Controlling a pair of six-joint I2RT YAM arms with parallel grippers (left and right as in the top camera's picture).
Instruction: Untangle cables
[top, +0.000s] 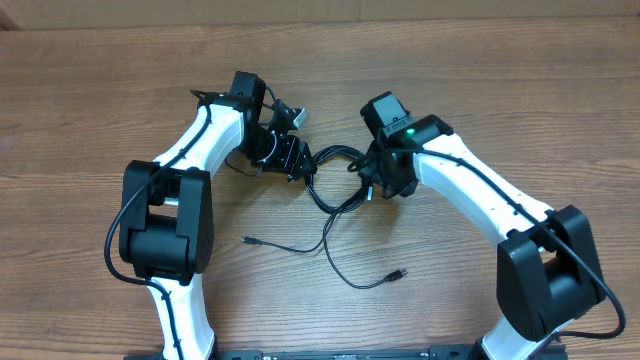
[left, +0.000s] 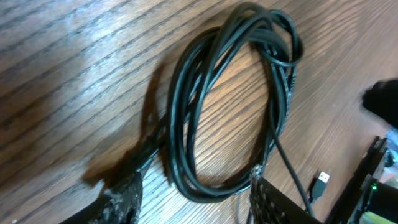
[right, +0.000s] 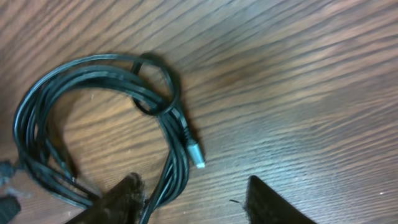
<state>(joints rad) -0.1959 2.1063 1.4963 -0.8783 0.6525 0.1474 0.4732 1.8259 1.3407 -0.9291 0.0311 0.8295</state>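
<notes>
- I see the cables (top: 335, 180) near the middle of the wooden table (top: 500, 80), coiled in a loose black loop between my two grippers.
- Two loose strands trail from the coil towards the near edge. One ends in a small plug (top: 247, 240) and the other in a second plug (top: 400, 272).
- Left gripper (top: 300, 160): on the left wrist camera its jaws stand apart and hold nothing. The near end of the coil (left: 177, 112) lies between them, and one finger (left: 264, 186) touches the strands.
- That view also shows a pale USB-type plug (left: 320, 183) lying on the wood beside the coil. Any marking on it is too blurred for me to read.
- Right gripper (top: 375, 185): on the right wrist camera its jaws are also apart and hold nothing. The bundle (right: 93, 65) passes just beside one finger (right: 124, 196).
- One strand loops around the bundle, and a light-tipped connector (right: 196, 155) pokes out below that loop.
- A green light (top: 408, 131) glows on the right arm's wrist.
</notes>
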